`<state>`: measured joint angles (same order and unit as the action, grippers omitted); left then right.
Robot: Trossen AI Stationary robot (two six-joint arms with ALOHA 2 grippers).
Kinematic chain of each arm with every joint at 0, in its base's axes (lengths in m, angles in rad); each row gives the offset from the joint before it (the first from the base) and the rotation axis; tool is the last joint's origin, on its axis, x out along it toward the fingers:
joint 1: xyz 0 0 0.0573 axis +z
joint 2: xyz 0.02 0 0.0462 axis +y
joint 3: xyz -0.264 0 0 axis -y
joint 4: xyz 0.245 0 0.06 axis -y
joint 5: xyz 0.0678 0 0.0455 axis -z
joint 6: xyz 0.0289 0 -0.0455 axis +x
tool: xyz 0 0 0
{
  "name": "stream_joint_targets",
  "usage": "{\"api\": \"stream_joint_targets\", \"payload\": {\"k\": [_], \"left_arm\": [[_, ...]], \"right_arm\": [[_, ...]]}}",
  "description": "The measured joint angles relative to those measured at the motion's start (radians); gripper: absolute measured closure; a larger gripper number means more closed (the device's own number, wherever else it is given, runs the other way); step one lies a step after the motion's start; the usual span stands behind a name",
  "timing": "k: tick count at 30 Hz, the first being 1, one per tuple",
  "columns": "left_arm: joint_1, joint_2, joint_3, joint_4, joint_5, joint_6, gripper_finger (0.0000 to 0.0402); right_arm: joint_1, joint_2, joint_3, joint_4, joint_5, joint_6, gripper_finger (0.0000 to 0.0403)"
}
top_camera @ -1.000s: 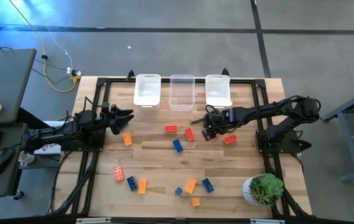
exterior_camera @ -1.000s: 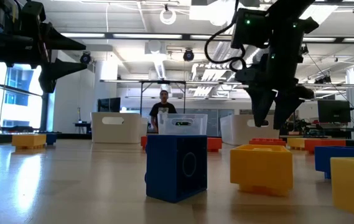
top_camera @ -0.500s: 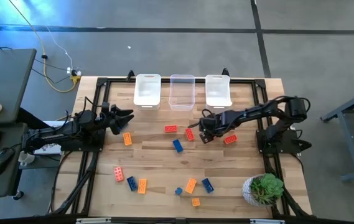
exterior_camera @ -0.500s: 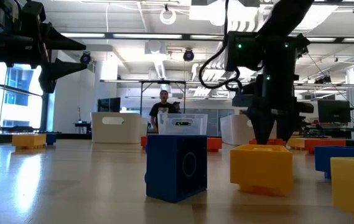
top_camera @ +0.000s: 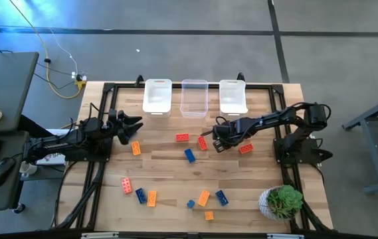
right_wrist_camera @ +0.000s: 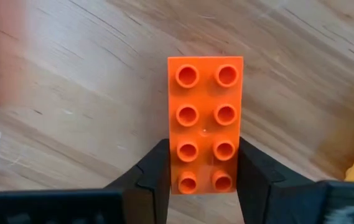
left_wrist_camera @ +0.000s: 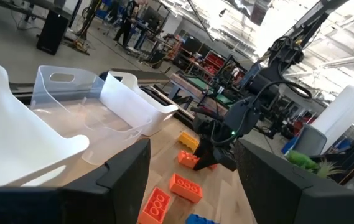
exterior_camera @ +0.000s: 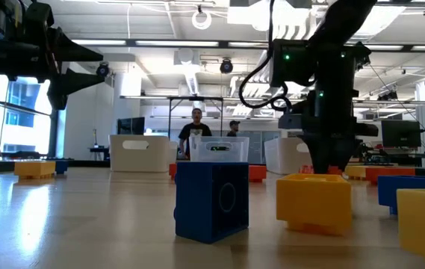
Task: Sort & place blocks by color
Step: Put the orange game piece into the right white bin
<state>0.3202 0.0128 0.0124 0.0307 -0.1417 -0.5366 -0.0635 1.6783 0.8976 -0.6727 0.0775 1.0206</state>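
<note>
The right gripper (right_wrist_camera: 203, 177) is low over the middle of the tabletop (top_camera: 169, 166), in front of the three bins (top_camera: 195, 97). Its jaws pinch an orange-red block (right_wrist_camera: 203, 122) by the two long sides, and the block lies flat on the wood, studs up. The left gripper (top_camera: 134, 126) waits near the left edge with jaws spread, holding nothing. Other blocks (top_camera: 190, 155) lie scattered on the tabletop.
</note>
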Motion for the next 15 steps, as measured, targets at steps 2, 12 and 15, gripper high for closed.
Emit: {"api": "stream_joint_targets", "payload": {"k": [2, 12, 15], "left_arm": [[0.000, 0.000, 0.000, 0.000, 0.002, 0.015, 0.0179], [0.000, 0.001, 0.009, -0.024, 0.056, 0.074, 0.0179], [0.000, 0.012, 0.051, -0.098, 0.056, 0.114, 0.0179]], "right_arm": [[0.006, -0.014, -0.002, 0.000, -0.025, 0.001, 0.0291], [0.058, -0.138, -0.002, 0.028, -0.010, 0.092, 0.0291], [0.067, -0.189, -0.002, 0.048, 0.032, 0.114, 0.0291]]}}
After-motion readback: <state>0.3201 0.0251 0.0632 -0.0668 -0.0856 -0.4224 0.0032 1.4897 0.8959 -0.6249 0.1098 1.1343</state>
